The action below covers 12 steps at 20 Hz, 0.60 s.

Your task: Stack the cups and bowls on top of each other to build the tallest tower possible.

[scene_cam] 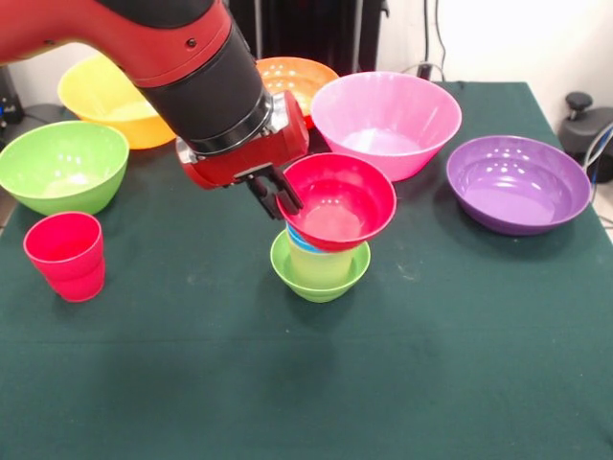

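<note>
Right now the gripper [283, 196] pinches the small red bowl's [337, 201] rim at nine o'clock, tilted atop the tower [321, 259] mid-table; the red cup [65, 255] stands well apart toward nine o'clock.

yellow bowl [105, 101] and orange bowl [305, 79] partly behind arm [192, 57]

Robotics lab; green-clothed table [479, 364] on test bench; cables [436, 43] against white wall; black equipment stand [584, 120] at side.
</note>
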Motion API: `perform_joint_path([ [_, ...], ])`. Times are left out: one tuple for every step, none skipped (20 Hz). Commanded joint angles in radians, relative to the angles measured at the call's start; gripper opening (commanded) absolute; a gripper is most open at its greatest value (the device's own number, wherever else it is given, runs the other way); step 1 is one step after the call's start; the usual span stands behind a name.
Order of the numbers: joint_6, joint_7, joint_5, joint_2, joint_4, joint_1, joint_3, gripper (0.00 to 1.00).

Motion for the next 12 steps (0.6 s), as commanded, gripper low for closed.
perform_joint_path([
  [-0.052, -0.327, -0.075, 0.057, 0.036, -0.001, 0.012, 0.0],
  [-0.052, -0.327, -0.076, 0.058, 0.037, -0.002, 0.012, 0.0],
  [-0.052, -0.327, -0.077, 0.058, 0.038, -0.003, 0.012, 0.0],
  [-0.05, -0.327, -0.078, 0.057, 0.038, -0.002, 0.012, 0.0],
  [-0.047, -0.327, -0.079, 0.057, 0.037, -0.003, 0.011, 0.0],
  [-0.045, -0.327, -0.08, 0.056, 0.037, -0.003, 0.011, 0.0],
  [-0.045, -0.326, -0.082, 0.055, 0.038, -0.003, 0.009, 0.0],
  [-0.046, -0.326, -0.082, 0.054, 0.04, -0.004, 0.01, 0.0],
  [-0.045, -0.326, -0.083, 0.055, 0.041, -0.006, 0.009, 0.0],
  [-0.046, -0.327, -0.084, 0.054, 0.041, -0.007, 0.009, 0.0],
  [-0.048, -0.328, -0.085, 0.054, 0.042, -0.008, 0.009, 0.0],
  [-0.048, -0.328, -0.087, 0.054, 0.042, -0.008, 0.009, 0.0],
])
